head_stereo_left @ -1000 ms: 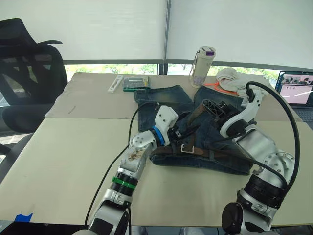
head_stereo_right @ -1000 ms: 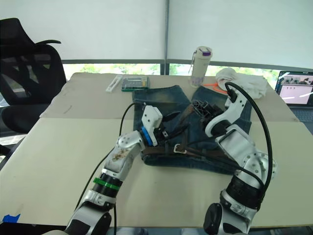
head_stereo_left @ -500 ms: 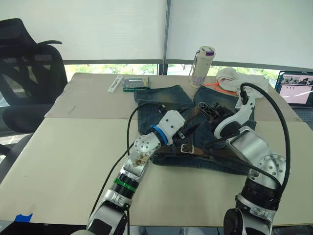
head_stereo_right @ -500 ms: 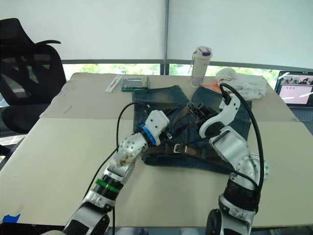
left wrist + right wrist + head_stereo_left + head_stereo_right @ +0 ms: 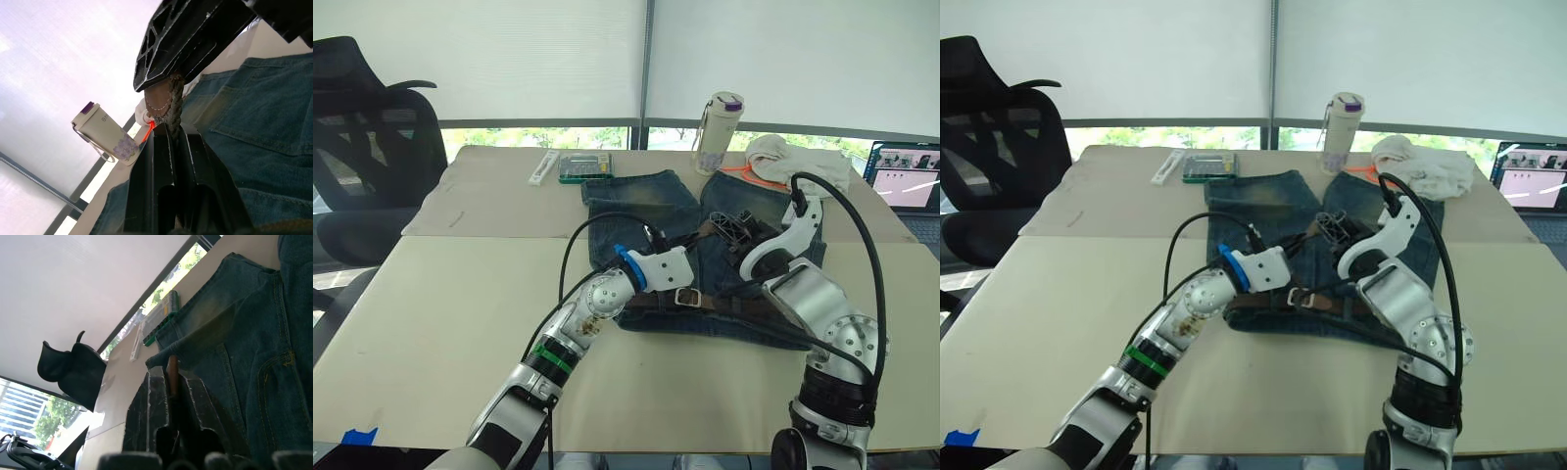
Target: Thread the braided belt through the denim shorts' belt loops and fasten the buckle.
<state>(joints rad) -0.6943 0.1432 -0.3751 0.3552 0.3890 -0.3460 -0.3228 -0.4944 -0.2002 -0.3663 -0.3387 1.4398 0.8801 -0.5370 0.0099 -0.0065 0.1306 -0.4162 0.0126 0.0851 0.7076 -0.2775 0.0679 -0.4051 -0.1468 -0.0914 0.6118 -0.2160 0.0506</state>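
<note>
The denim shorts (image 5: 646, 196) lie flat on the table with the waistband nearest me. Along the waistband runs the braided belt (image 5: 744, 305), its silver buckle (image 5: 686, 296) at the middle. One end of the strap rises off the shorts to where the two grippers meet. My left gripper (image 5: 174, 134) is shut on the braided belt (image 5: 175, 105) just below the right gripper's black finger (image 5: 195, 34). My right gripper (image 5: 171, 377) has the brown strap (image 5: 172, 364) between its jaws, which stand slightly apart beside it. The belt loops are too small to make out.
At the table's far side stand a white bottle (image 5: 717, 132), an off-white cloth bundle (image 5: 783, 162) with an orange cord (image 5: 744, 174), a green case (image 5: 584, 166) and a white bar (image 5: 545, 166). A laptop (image 5: 906, 181) sits far right, a black chair (image 5: 372, 147) far left.
My left gripper has swung right to the raised strap and shut on it. My right gripper's jaws have kept the same gap, and that arm has shifted slightly.
</note>
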